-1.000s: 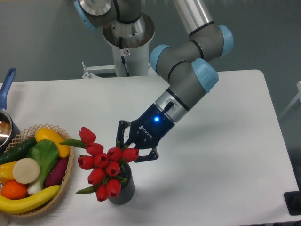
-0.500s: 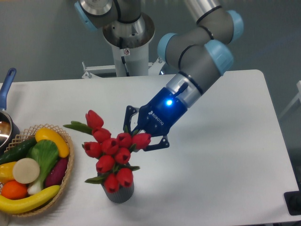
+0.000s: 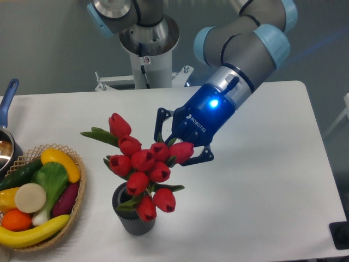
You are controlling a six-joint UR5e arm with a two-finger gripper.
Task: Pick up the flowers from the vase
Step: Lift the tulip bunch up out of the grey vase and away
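The flowers (image 3: pixel 143 165) are a bunch of red tulip buds with green leaves, tilted and hanging over the table. My gripper (image 3: pixel 175 146) is shut on the flowers at their right side, its dark fingers closed among the upper buds. Below them stands the vase (image 3: pixel 132 216), a small dark grey ribbed cylinder near the table's front edge. Part of its round mouth shows at the left, and the lowest buds overlap its rim. The stems are hidden behind the buds, so I cannot tell whether they still reach into the vase.
A wicker basket (image 3: pixel 76 202) of colourful vegetables sits at the front left. A metal pot with a blue handle (image 3: pixel 7 100) stands at the left edge. The robot's base (image 3: pixel 147 52) is at the back of the white table (image 3: pixel 262 191).
The gripper has risen up and to the right with the flowers, which lifted with it. The vase's mouth, covered before, now partly shows.
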